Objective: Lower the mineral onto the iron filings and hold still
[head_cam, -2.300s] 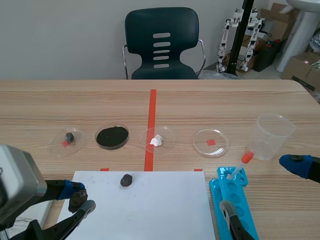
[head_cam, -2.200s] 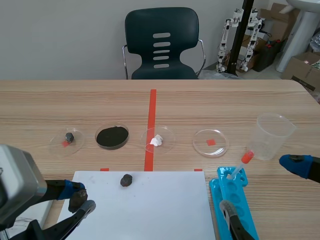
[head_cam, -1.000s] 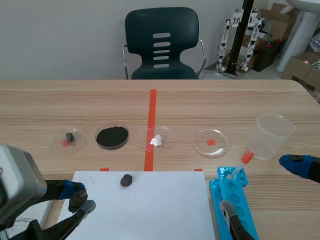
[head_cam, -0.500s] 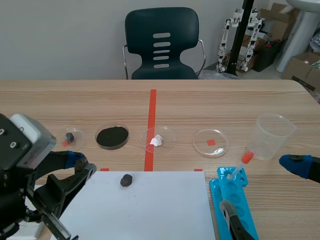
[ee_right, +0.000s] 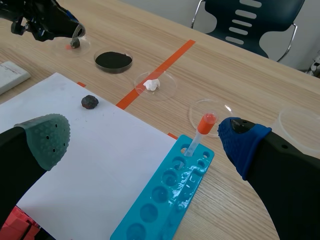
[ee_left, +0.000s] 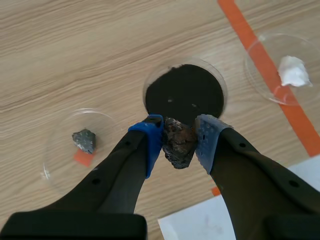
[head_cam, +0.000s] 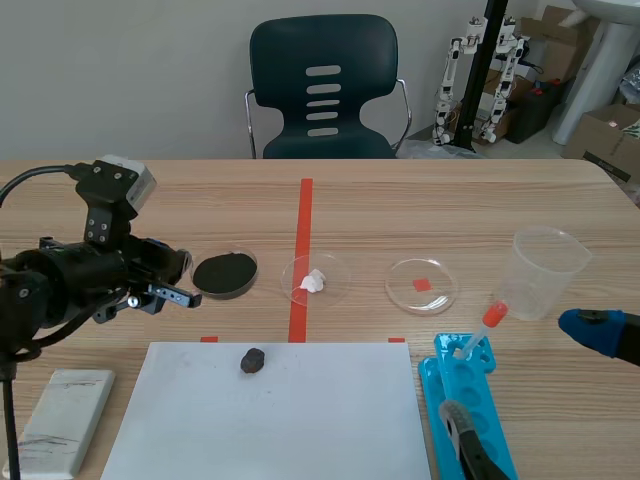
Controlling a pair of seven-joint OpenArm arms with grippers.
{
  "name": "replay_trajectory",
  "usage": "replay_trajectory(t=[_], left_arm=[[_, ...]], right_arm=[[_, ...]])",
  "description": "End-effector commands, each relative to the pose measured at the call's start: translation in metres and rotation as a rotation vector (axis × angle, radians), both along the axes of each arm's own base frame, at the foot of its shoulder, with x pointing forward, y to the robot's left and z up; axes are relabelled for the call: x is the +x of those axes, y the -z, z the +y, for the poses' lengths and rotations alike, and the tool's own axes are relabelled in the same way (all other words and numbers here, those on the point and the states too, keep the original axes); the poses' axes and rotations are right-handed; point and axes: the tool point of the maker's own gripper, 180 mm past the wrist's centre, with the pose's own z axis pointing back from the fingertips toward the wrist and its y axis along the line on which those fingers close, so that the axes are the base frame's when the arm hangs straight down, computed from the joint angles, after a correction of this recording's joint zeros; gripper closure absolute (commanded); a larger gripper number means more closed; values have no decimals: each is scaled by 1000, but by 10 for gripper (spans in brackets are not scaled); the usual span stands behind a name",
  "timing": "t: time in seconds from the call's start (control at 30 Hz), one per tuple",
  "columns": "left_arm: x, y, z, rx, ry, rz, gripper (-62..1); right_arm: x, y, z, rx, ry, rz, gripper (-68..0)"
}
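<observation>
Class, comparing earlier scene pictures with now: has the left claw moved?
Yes. The left claw, holding the mineral, has gone from the near corner of the white paper up the table to beside the iron filings dish.

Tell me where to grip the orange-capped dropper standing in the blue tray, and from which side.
Probably best: grip the dropper on its clear stem just under the orange bulb, coming from above. It stands tilted with its tip in a well of the blue tray, so only the upper part is free.
</observation>
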Motion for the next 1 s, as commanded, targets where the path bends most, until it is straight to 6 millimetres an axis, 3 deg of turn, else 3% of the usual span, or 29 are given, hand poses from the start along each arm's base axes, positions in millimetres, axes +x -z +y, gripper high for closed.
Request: replay_trajectory(t=[0.0,0.17,0.33,0.63,0.97], left_arm=[[11,-5,-2,-25,-17,-13,-98],[38,9,-4,-60,-55,40,-98],[56,22,-19,-90,-49,92,-98],[75,36,-34,-104,-57,158,-98],[80,54,-34,-78,-78,228,-98]], right_arm=[[3,-7,-1,8,0,-26,-623],[3,-7,-1,8,0,-26,-623],[3,-7,-1,8,0,-26,-623],[3,-7,-1,8,0,-26,-623],[3,-7,-1,8,0,-26,-623]])
